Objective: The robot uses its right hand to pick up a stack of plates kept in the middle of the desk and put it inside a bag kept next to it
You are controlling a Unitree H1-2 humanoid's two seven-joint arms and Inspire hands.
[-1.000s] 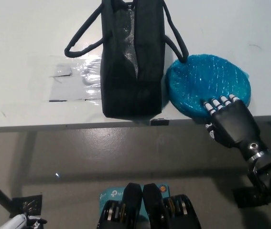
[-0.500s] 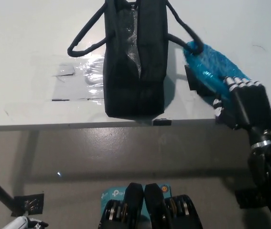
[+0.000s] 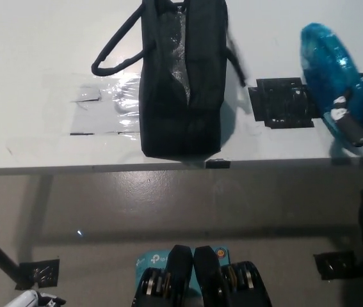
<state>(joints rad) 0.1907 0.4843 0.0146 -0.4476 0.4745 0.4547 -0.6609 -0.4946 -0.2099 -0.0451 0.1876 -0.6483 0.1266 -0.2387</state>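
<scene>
White table carries a black bag and tape marks; right hand grips tilted blue plates at right, above grey floor

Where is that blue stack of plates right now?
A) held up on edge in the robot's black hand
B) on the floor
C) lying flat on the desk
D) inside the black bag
A: the blue stack of plates is tipped on edge above the desk, gripped by the right hand, off to the right of the black bag.
</scene>
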